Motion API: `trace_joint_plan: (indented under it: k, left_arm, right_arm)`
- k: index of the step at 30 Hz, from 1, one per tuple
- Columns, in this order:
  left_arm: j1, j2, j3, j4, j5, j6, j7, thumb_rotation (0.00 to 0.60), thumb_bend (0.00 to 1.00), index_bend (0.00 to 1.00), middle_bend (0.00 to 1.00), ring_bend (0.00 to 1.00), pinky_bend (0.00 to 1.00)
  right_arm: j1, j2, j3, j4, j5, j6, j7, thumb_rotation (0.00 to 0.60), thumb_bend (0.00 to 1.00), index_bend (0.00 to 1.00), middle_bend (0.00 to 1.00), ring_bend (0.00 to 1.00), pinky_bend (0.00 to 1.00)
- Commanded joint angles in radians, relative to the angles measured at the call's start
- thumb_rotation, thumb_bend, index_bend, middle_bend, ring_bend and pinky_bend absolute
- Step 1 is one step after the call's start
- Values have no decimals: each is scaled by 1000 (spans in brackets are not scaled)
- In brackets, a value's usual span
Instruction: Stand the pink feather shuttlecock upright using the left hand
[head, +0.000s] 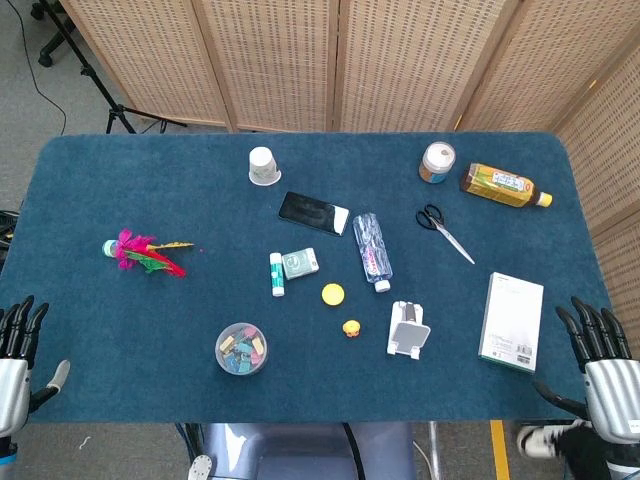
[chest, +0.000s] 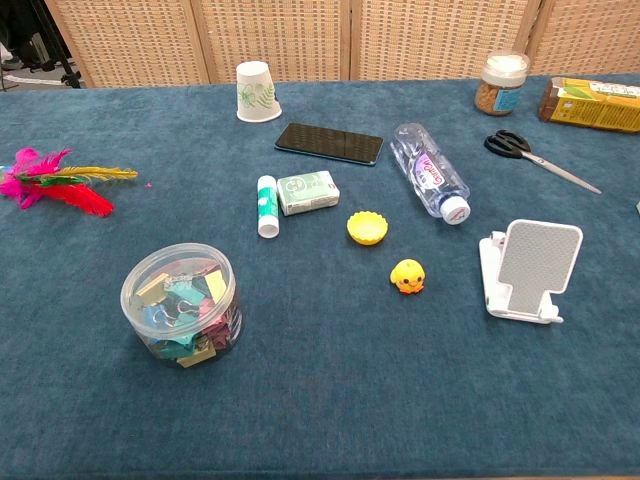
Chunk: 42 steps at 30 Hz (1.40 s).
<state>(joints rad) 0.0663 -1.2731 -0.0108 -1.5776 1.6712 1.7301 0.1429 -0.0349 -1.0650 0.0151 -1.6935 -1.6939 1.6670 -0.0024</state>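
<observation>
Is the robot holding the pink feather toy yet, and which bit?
No, nothing is held. Both the left hand and right hand are empty; the shuttlecock lies untouched.

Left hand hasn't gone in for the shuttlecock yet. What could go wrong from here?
1. The pink feather shuttlecock lies flat near the table's left edge; a sideways nudge from the left hand might push it off.
2. Closing on its splayed feathers rather than the base could bend them, and it may topple once stood up.
3. The chest view does not show either hand, so judge the approach from the head view.
</observation>
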Motion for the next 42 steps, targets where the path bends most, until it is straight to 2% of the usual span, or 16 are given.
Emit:
trace_joint_plan:
  k: [1, 32, 37, 42]
  left_arm:
    - [0, 0, 0, -1, 1, 1, 1, 600, 282, 0, 0, 0, 0]
    - [-1, 6, 9, -12, -1, -16, 7, 600, 283, 2, 0, 0, 0]
    - [-12, 16, 3, -34, -23, -43, -3, 600, 283, 83, 0, 0, 0]
    - [-60, 52, -36, -90, -102, -138, 14, 600, 295, 279, 0, 0, 0]
  right_arm:
    - [-1, 0, 0, 1, 0, 1, -1, 600, 0, 0, 0, 0, 0]
    - [-4, 1, -2, -1, -7, 8, -2, 600, 0, 0, 0, 0, 0]
    - [-5, 2, 0, -1, -2, 9, 1, 600, 0, 0, 0, 0, 0]
    - [-5, 2, 0, 1, -4, 10, 3, 600, 0, 0, 0, 0, 0]
